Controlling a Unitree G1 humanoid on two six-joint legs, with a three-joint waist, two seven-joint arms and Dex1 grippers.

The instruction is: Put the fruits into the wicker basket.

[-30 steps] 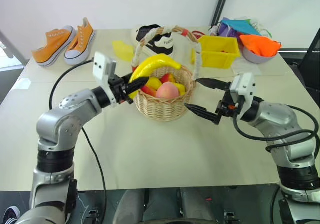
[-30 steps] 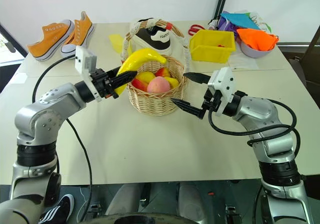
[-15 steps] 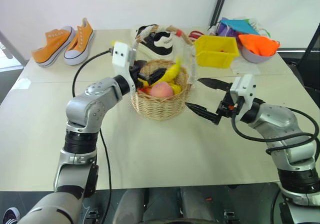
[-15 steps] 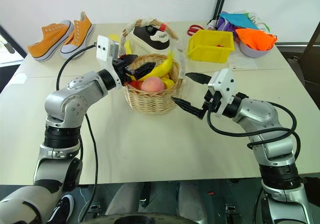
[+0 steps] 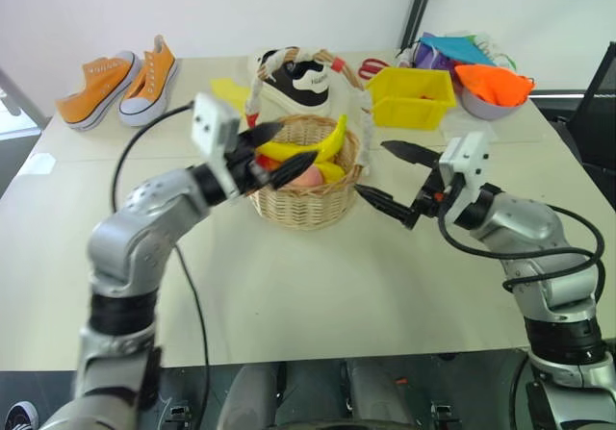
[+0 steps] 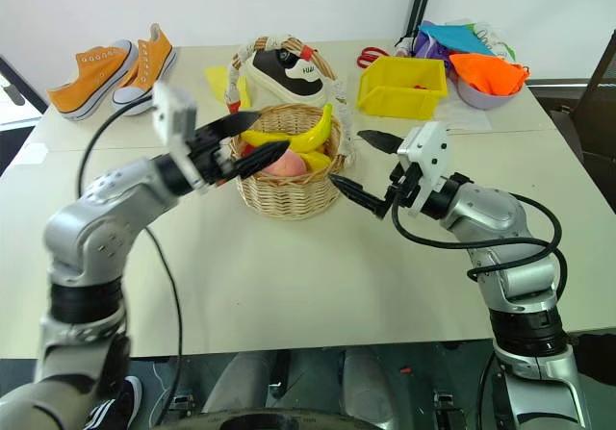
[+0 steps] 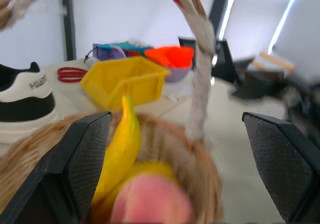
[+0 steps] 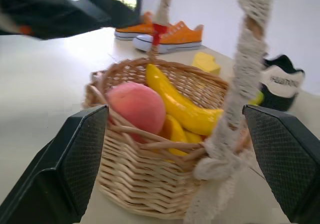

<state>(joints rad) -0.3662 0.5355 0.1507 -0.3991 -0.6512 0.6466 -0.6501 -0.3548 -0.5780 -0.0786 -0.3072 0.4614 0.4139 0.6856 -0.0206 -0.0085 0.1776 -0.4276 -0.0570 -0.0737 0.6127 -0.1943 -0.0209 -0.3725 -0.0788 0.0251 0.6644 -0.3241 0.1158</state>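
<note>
Now the left claw [image 5: 272,151] stands with its two black, tapered fingers spread apart and empty, pointing level at the near left rim of the wicker basket [image 5: 306,204], one finger above the rim and one just in front of it. The silver left arm bends at the elbow and reaches in from the basket's left. The right claw [image 5: 385,175] is likewise spread wide and holds nothing, its pointed fingers aimed at the basket's right side, the lower tip close to the woven wall; that arm curls in from the right with a black cable looped along it.

The basket is round, tan, coarsely woven, with a tall arched handle [image 8: 235,83] wrapped in white cord and red bands. Inside lie the smooth, glossy, curved yellow banana [image 8: 180,103], slanting across the top, and the round pink peach [image 8: 137,106] beside it toward the left arm's side, with other yellow fruit pieces underneath.

Behind the basket on the pale surface [image 5: 308,295] sits a black-and-white shoe [image 6: 279,64]; to the basket's right rear, a yellow plastic bin [image 5: 416,98]; far to its left rear, a pair of orange canvas sneakers [image 5: 120,76].
</note>
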